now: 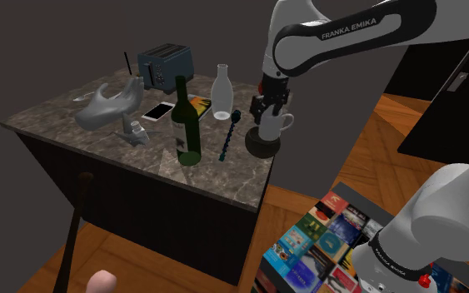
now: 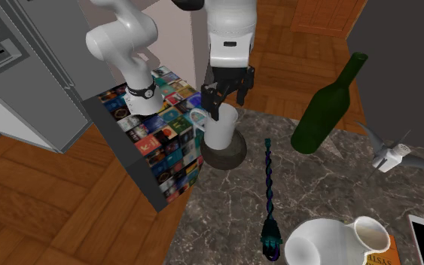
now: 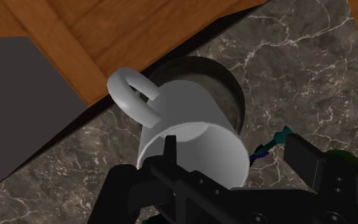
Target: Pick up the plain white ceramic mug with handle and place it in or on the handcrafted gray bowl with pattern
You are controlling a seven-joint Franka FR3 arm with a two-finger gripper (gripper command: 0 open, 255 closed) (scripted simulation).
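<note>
The white mug (image 1: 272,125) stands upright inside the dark grey bowl (image 1: 261,148), at the marble counter's corner nearest the stand. In the second exterior view the mug (image 2: 221,128) rests in the bowl (image 2: 225,155) with its handle toward the stand. My gripper (image 1: 270,105) hangs straight above the mug's rim. In the wrist view the gripper (image 3: 234,150) is open. One finger (image 3: 169,145) reaches down inside the mug (image 3: 190,121). The other finger (image 3: 303,156) stands outside, apart from the mug's wall. The bowl's rim (image 3: 225,79) shows behind the mug.
A blue-black twisted stick (image 1: 229,135) lies beside the bowl, with a green wine bottle (image 1: 185,125) and a clear bottle (image 1: 221,93) further in. A toaster (image 1: 166,67), phone (image 1: 158,110) and grey figure (image 1: 107,104) sit behind. The counter edge (image 1: 261,179) is close to the bowl.
</note>
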